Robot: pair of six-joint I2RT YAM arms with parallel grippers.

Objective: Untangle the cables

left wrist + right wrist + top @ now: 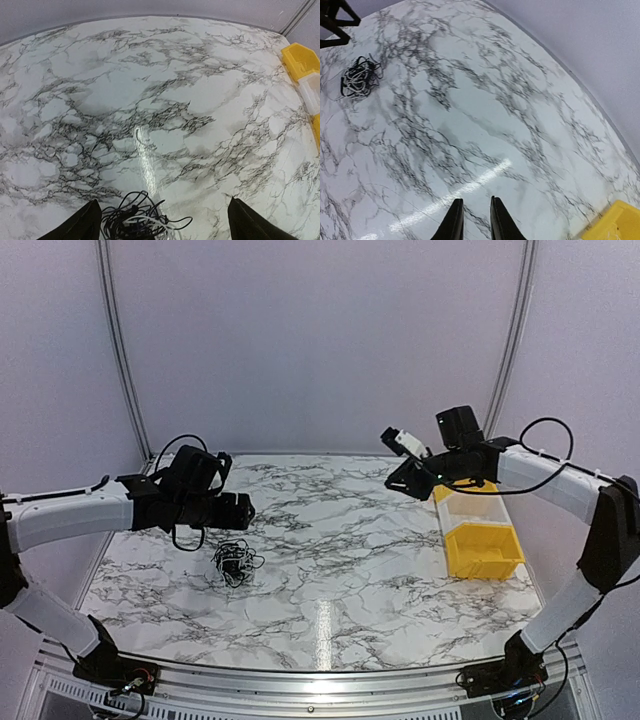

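The cables are a small tangled bundle of thin black wires with a pale one, lying on the marble table left of centre. My left gripper hovers just above and behind the bundle. In the left wrist view it is open wide, with the bundle between the fingers, close to the left one. My right gripper is raised at the far right, well away from the cables. In the right wrist view its fingers stand nearly together with a narrow gap and hold nothing. The bundle lies far off at upper left there.
A yellow bin with a clear box behind it stands at the right side of the table, below the right arm. It also shows in the left wrist view and the right wrist view. Pale walls enclose the table.
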